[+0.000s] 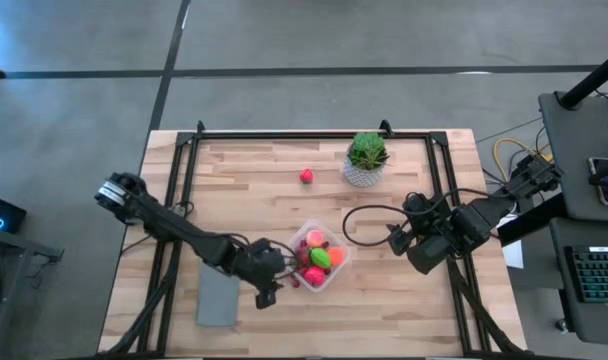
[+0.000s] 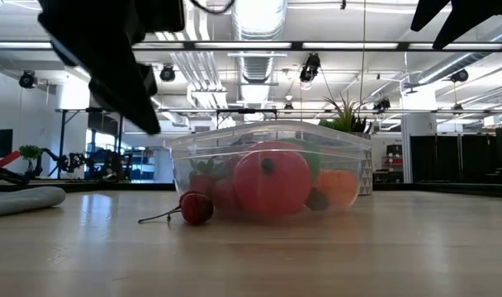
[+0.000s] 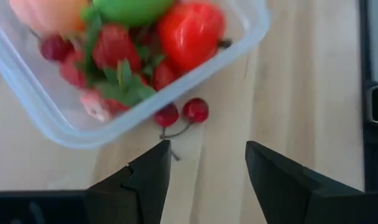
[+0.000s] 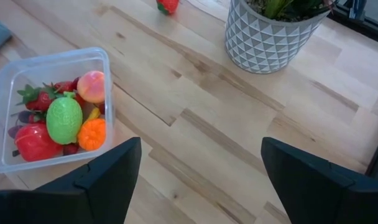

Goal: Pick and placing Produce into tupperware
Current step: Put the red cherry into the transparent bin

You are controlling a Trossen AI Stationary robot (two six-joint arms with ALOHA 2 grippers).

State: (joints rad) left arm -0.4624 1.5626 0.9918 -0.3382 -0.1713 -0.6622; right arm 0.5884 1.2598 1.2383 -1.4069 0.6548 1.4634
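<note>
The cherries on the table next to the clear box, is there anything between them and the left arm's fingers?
No. In the left wrist view, only bare wood lies between the cherries and the open left fingers. The clear box sits just beyond the cherries.

**Four views, one shared box**

The whole table (image 1: 284, 180) is seen straight down from overhead in the high view. The low view is set at table-top height, looking level across the wood into the room, with the tupperware (image 2: 272, 169) close before it. The left wrist view is held near above the tupperware (image 3: 71, 124), facing down. The right wrist view is taken from farther off, slanting down. The tupperware (image 4: 49, 112) is shared by all four views; the potted plant (image 4: 273, 34) by three.
</note>
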